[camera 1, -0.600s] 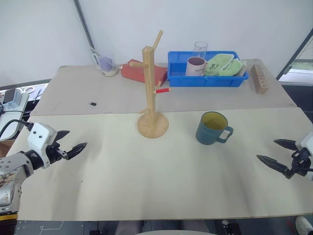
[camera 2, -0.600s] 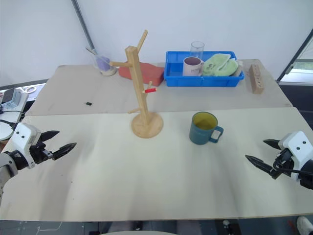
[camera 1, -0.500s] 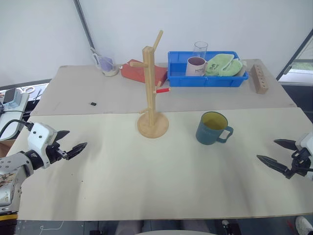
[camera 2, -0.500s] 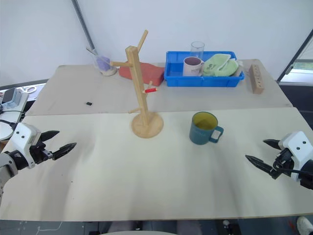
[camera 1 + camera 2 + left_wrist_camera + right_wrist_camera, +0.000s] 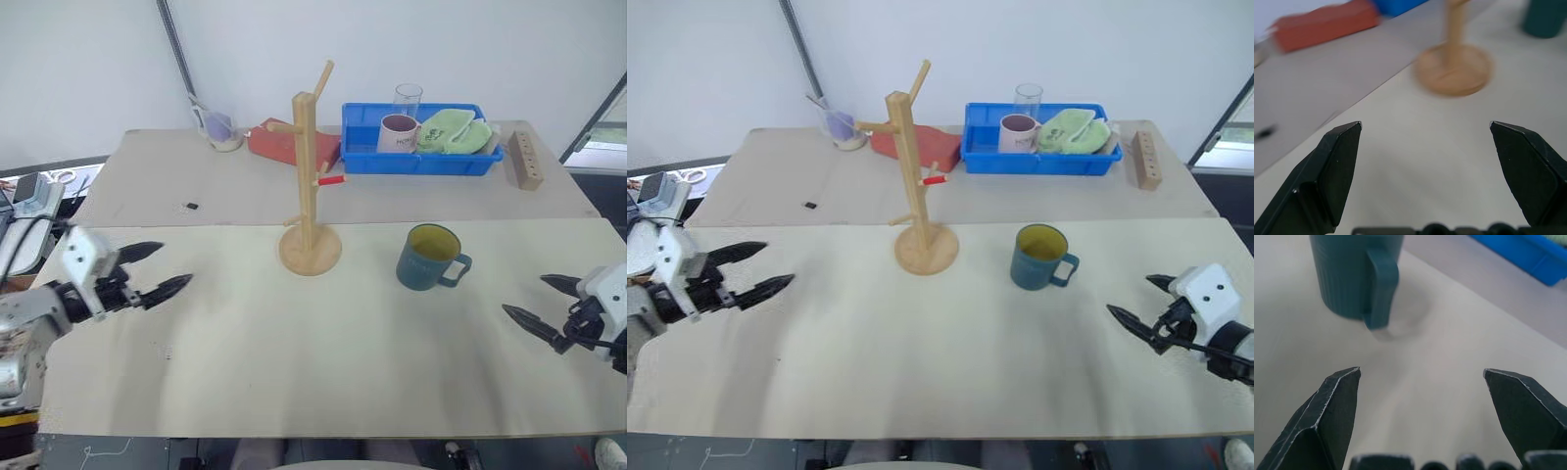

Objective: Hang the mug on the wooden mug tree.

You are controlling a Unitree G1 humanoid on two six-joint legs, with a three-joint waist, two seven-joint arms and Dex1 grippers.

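- The mug (image 5: 430, 258) stands upright on the table (image 5: 323, 372), right of centre, handle toward the right edge, nothing gripping it.
- The wooden mug tree (image 5: 309, 186) stands upright near the table's middle, just left of the mug, apart from it; pegs bare.
- Left gripper (image 5: 157, 270) hovers near the left edge, fingers spread, empty.
- Right gripper (image 5: 538, 305) hovers near the right edge, fingers spread, empty, well apart from the mug.
- Blue bin (image 5: 421, 162) sits at the far right corner area.
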